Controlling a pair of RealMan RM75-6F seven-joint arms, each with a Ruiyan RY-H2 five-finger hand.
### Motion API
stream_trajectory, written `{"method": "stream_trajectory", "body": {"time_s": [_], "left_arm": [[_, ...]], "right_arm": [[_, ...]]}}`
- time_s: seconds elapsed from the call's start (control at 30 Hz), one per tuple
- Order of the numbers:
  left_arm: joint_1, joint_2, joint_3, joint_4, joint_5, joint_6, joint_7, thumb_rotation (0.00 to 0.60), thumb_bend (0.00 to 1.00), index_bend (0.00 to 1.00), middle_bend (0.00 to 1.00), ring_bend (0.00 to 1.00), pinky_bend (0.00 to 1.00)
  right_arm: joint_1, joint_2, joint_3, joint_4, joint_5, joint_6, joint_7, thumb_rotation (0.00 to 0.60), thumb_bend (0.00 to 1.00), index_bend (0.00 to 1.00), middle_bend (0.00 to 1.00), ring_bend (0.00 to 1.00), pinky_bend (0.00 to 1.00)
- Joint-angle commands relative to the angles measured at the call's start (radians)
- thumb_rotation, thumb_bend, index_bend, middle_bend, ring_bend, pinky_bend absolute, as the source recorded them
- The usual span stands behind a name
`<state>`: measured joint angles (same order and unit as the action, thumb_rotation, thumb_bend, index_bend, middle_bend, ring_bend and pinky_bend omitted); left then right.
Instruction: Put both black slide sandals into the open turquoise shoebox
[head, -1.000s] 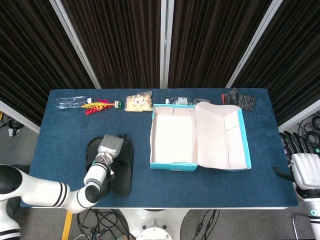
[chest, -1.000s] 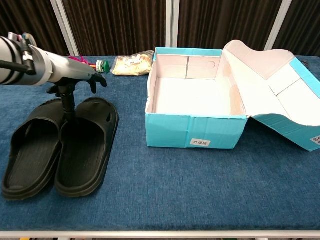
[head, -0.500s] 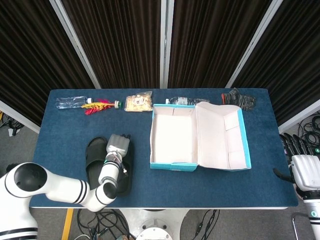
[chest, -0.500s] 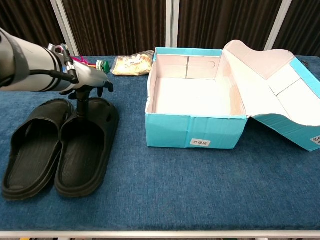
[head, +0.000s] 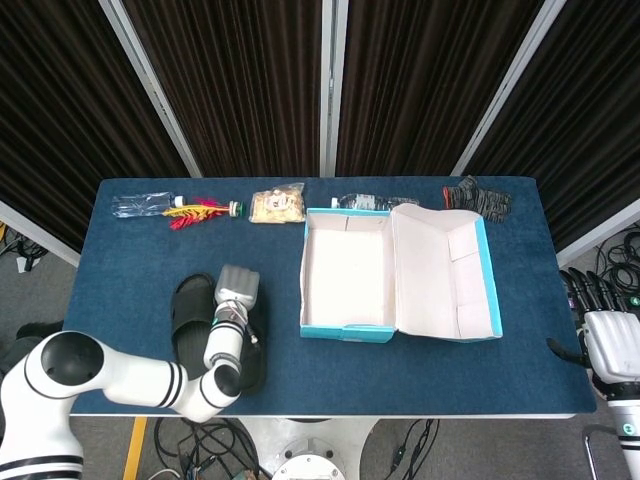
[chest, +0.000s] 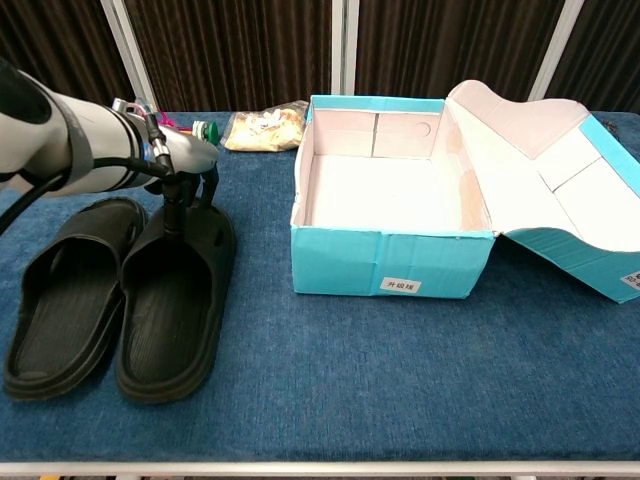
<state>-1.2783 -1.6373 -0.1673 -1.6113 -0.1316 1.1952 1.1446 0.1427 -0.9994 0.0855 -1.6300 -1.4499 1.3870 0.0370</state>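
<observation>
Two black slide sandals lie side by side on the blue table, left of the box. The outer sandal (head: 188, 318) (chest: 62, 300) lies untouched. My left hand (head: 236, 291) (chest: 184, 164) reaches down onto the inner sandal (head: 256, 352) (chest: 172, 310) and pinches its strap, thumb inside and fingers over the outer edge. The sandal's sole still rests on the table. The open turquoise shoebox (head: 346, 270) (chest: 384, 190) stands to the right with nothing in it, its lid (head: 446, 272) folded out to the right. My right hand (head: 609, 334) hangs off the table's right edge, fingers apart, holding nothing.
Along the far edge lie a plastic bottle (head: 144, 205), a red and yellow item (head: 199, 213), a snack bag (head: 277, 205) (chest: 262, 128), a second bottle (head: 366, 202) and a dark glove (head: 478, 197). Bare blue cloth (chest: 400, 380) stretches in front of the box.
My left hand has moved right from between the sandals onto the inner sandal's strap and closed on it. That sandal has shifted slightly. The right hand has not moved.
</observation>
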Motion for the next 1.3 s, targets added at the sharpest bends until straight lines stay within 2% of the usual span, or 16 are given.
{"method": "stream_trajectory", "body": {"time_s": [0.03,0.27,0.47,0.57,0.7,0.8,0.97,1.13,1.3], "left_arm": [[0.041,0.041,-0.014,-0.034,0.067,-0.017,-0.055,0.6,0.0,0.5,0.56,0.89,0.88],[0.141,0.177,-0.016,-0.144,0.257,0.007,-0.202,0.6,0.0,0.51,0.57,0.89,0.88],[0.221,0.281,-0.01,-0.19,0.398,0.025,-0.314,0.6,0.0,0.51,0.57,0.89,0.88],[0.27,0.338,-0.04,-0.194,0.465,-0.029,-0.43,0.6,0.0,0.51,0.57,0.89,0.88],[0.344,0.388,-0.149,-0.154,0.581,-0.216,-0.729,0.6,0.0,0.52,0.58,0.88,0.88],[0.374,0.355,-0.222,-0.074,0.704,-0.312,-0.93,0.6,0.0,0.56,0.58,0.87,0.88],[0.348,0.249,-0.3,0.081,0.851,-0.412,-1.146,0.6,0.0,0.57,0.58,0.83,0.87],[0.289,0.15,-0.365,0.207,0.917,-0.494,-1.306,0.6,0.0,0.57,0.58,0.8,0.85],[0.219,0.042,-0.391,0.344,0.963,-0.542,-1.403,0.6,0.0,0.57,0.58,0.75,0.83]], "right_arm": [[0.0,0.001,0.001,-0.001,0.001,0.001,0.0,0.6,0.07,0.0,0.06,0.0,0.1],[-0.001,0.006,0.002,-0.005,-0.003,0.006,-0.001,0.6,0.07,0.0,0.06,0.0,0.1],[-0.002,0.007,0.001,-0.007,-0.007,0.01,-0.002,0.6,0.07,0.0,0.06,0.0,0.1],[-0.002,0.008,0.001,-0.009,-0.009,0.012,-0.006,0.6,0.07,0.0,0.06,0.0,0.1],[0.0,0.013,0.001,-0.018,-0.013,0.011,-0.014,0.6,0.07,0.0,0.06,0.0,0.1],[0.001,0.02,0.002,-0.028,-0.017,0.013,-0.024,0.6,0.07,0.0,0.06,0.0,0.1],[0.006,0.039,0.002,-0.052,-0.022,0.008,-0.036,0.6,0.07,0.0,0.06,0.0,0.1],[0.012,0.055,0.001,-0.071,-0.033,0.003,-0.044,0.6,0.07,0.0,0.06,0.0,0.1],[0.018,0.067,0.001,-0.085,-0.041,-0.001,-0.052,0.6,0.07,0.0,0.06,0.0,0.1]]}}
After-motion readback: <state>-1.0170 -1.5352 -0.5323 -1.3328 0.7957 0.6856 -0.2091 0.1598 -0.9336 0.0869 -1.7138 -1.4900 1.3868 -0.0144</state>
